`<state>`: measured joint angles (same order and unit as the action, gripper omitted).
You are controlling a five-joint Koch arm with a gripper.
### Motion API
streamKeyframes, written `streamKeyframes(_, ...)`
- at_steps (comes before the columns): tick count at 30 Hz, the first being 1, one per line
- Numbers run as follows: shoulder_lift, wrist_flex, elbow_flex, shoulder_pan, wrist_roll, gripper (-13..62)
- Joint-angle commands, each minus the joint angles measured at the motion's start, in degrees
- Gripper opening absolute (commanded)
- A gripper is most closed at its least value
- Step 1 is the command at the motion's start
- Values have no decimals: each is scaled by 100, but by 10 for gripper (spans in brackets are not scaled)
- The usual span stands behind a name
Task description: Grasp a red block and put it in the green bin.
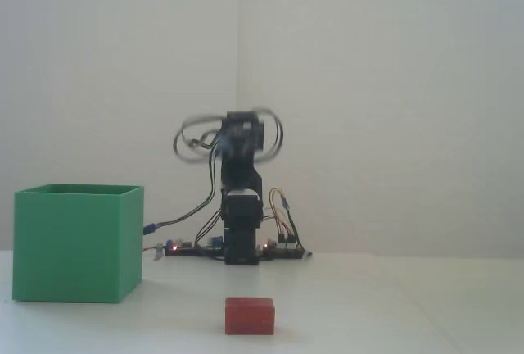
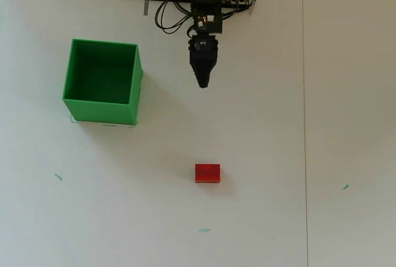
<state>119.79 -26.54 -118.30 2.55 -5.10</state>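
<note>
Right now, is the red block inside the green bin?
No, the overhead view shows the red block on the bare table, well apart from the empty green bin.

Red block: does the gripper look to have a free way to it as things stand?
Probably yes. In the overhead view only bare table lies between the gripper and the red block; the green bin stands off to the left.

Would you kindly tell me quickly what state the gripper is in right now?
Gripper: closed and empty, fingers meeting at a point in the overhead view, well short of the red block.
</note>
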Motion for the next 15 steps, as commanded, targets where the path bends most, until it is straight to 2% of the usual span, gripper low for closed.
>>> streamKeyframes(1,-914,-1327,1459,62,-9,327)
streamKeyframes(7,-2215,-1828,3226,18,0,339)
streamKeyframes(12,-3322,-1942,4729,167,545,343)
streamKeyframes(13,-3419,-2118,5036,290,439,345)
streamKeyframes(15,-3577,-2355,5467,369,-888,345)
